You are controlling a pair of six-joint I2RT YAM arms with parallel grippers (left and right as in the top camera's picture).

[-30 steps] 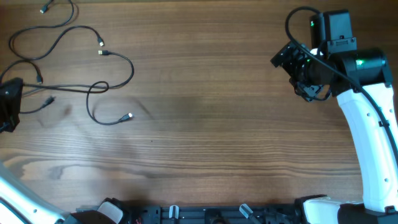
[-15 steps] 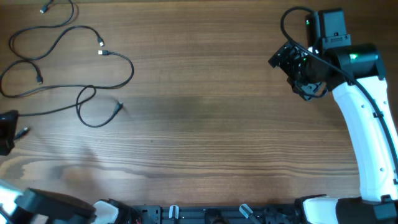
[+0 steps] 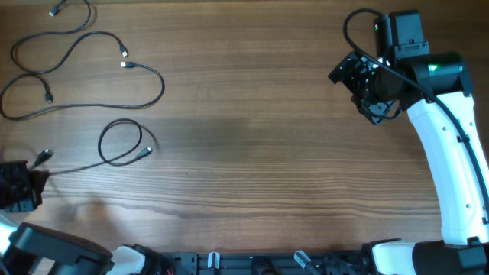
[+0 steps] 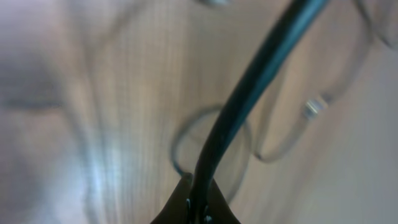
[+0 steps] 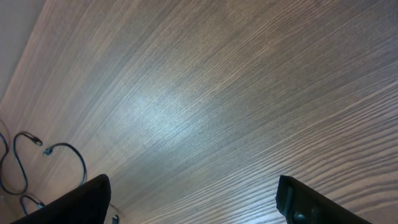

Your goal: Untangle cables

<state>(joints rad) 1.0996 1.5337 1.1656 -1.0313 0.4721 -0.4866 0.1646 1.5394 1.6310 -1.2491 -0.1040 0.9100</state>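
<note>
Tension matters, I judge: the left gripper (image 3: 21, 187), clamped on one thin black cord (image 3: 101, 145) at the left edge of the table (image 3: 252, 168), should draw gently so its round loop slips open instead of knotting. Other cables (image 3: 162, 88) lie nearby in limp wavy curves, silver-tipped, on smooth wood grain; the right gripper (image 3: 365, 80) hangs wide open, far off.

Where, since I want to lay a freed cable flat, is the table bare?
Bare: the wide middle of the table, between the cables at upper left and the right gripper at upper right. Crowded: the left side, where the left gripper pinches the looped cable.
</note>
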